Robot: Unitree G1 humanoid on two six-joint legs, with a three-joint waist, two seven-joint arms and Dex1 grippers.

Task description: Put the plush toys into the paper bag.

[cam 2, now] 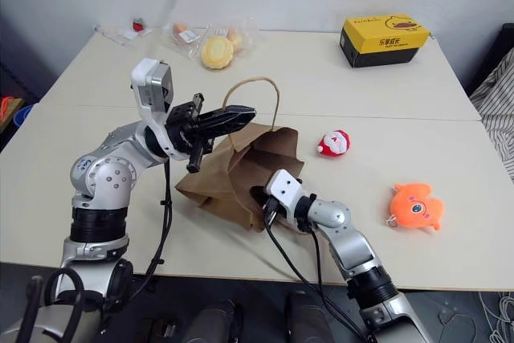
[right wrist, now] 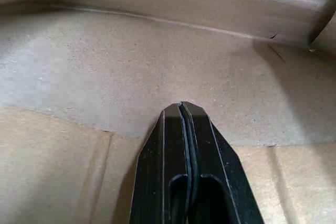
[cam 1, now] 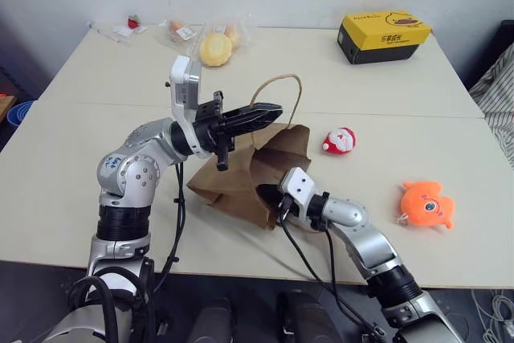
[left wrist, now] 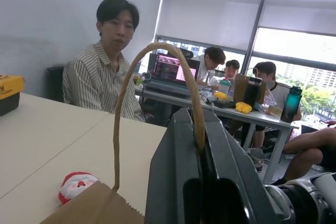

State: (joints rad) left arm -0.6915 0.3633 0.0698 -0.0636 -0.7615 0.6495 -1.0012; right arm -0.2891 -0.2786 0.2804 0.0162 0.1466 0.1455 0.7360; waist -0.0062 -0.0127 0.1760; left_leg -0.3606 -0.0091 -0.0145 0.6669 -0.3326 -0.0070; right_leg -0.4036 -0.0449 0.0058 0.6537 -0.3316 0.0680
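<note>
The brown paper bag (cam 1: 241,186) lies crumpled on the table's middle, its mouth toward me. My left gripper (cam 1: 273,110) is above it, shut on the bag's cord handle (cam 1: 299,94), which stands up in a loop; the left wrist view shows the cord (left wrist: 123,103) running between the fingers (left wrist: 173,171). My right gripper (cam 1: 263,193) is shut, its tips in the bag's mouth with brown paper all round them (right wrist: 181,104). The red-and-white Santa plush toy (cam 1: 340,140) lies just right of the bag. The orange fish plush toy (cam 1: 427,204) lies farther right, near the front edge.
A yellow-and-black box (cam 1: 384,36) stands at the back right. A wrapped yellow bun (cam 1: 215,48) and small packets (cam 1: 128,26) lie at the back left. A person in a striped shirt (left wrist: 100,82) sits beyond the table's right side.
</note>
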